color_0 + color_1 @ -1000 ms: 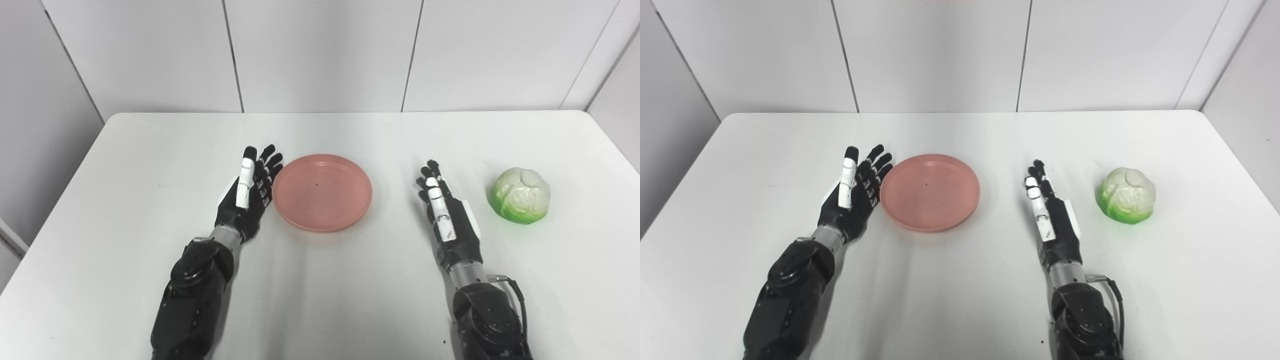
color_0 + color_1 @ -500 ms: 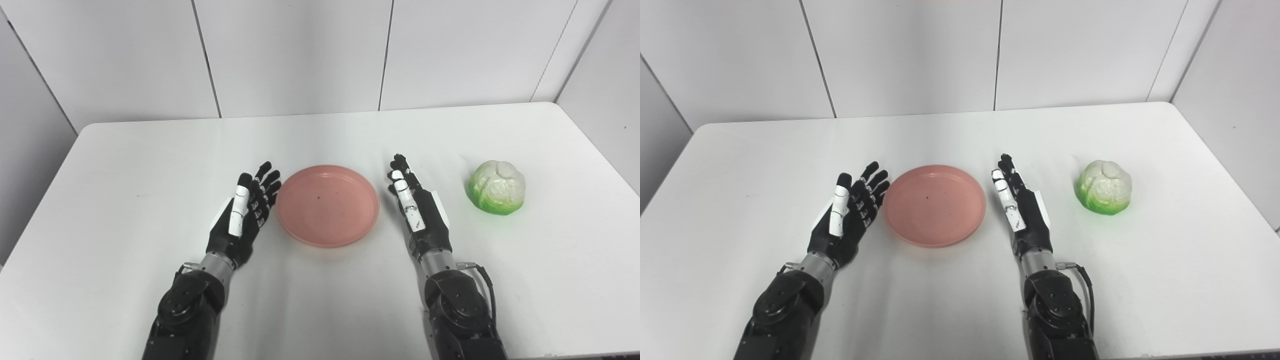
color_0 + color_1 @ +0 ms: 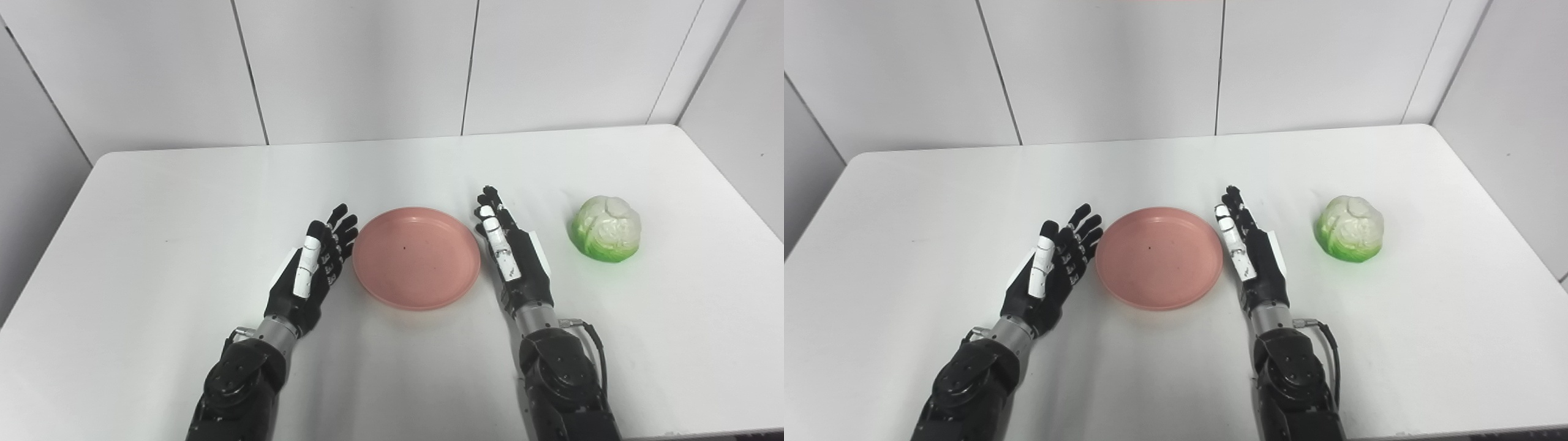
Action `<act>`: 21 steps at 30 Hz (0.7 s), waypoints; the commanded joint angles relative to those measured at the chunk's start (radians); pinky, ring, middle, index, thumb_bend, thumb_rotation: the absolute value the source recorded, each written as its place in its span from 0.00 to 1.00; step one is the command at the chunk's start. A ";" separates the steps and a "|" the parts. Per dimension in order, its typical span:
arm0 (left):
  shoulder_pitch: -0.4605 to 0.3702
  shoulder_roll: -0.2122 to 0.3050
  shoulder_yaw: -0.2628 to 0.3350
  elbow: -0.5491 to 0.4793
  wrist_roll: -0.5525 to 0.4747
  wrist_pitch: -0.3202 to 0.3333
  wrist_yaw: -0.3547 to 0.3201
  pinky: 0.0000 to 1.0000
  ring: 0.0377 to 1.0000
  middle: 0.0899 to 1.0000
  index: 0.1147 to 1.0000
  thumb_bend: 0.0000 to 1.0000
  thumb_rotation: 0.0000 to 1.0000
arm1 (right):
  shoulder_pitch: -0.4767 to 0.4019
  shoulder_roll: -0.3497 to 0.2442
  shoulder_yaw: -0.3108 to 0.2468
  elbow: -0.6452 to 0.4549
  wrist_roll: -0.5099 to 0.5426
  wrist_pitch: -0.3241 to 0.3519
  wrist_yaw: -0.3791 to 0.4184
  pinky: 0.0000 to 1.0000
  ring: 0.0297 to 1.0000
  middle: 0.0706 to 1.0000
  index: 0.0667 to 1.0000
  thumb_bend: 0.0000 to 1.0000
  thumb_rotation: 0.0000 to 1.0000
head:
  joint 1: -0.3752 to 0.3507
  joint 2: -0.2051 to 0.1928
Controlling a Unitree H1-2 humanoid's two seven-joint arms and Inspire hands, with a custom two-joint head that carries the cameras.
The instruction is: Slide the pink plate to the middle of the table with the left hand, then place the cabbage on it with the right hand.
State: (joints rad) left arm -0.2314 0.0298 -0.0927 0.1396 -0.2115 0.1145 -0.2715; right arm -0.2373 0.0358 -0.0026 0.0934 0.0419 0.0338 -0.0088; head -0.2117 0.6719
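Now my left hand [image 3: 310,272] is on edge, fingers spread and holding nothing, fingertips at the pink plate [image 3: 416,257]'s left rim. The plate has shifted rightward since a second ago and sits about mid-tabletop [image 3: 184,202], so I judge the slide nearly done. My right hand [image 3: 514,257], also splayed and empty, now stands just beside the plate's right rim. The cabbage [image 3: 606,228] rests well to its right, untouched. Both eye views agree; neither settles whether my fingertips actually touch the rim.
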 commanded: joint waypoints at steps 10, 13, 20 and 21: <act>-0.007 -0.021 0.018 0.025 0.033 -0.053 0.037 1.00 1.00 1.00 0.99 0.78 1.00 | -0.046 -0.020 -0.002 -0.032 0.014 -0.029 0.019 0.99 0.97 0.96 0.97 0.67 0.89 | -0.003 -0.010; -0.010 -0.028 0.023 0.033 0.042 -0.064 0.055 1.00 1.00 1.00 1.00 0.77 1.00 | -0.057 -0.032 -0.010 -0.031 0.017 -0.043 0.019 1.00 0.97 0.97 0.98 0.66 0.88 | -0.004 -0.013; -0.028 -0.046 0.033 0.073 0.058 -0.103 0.087 1.00 1.00 1.00 1.00 0.74 1.00 | -0.103 -0.079 -0.027 -0.028 -0.062 -0.099 -0.030 1.00 0.96 0.95 0.97 0.66 0.87 | -0.019 -0.030; -0.031 -0.048 0.034 0.081 0.057 -0.109 0.088 1.00 1.00 1.00 1.00 0.74 1.00 | -0.109 -0.086 -0.031 -0.034 -0.065 -0.099 -0.031 1.00 0.96 0.95 0.97 0.68 0.87 | -0.019 -0.030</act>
State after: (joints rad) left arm -0.2421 -0.0165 -0.0666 0.2002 -0.1647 0.0138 -0.1958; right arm -0.2937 -0.0350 -0.0244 0.0931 -0.0105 -0.0006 -0.0265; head -0.2316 0.6428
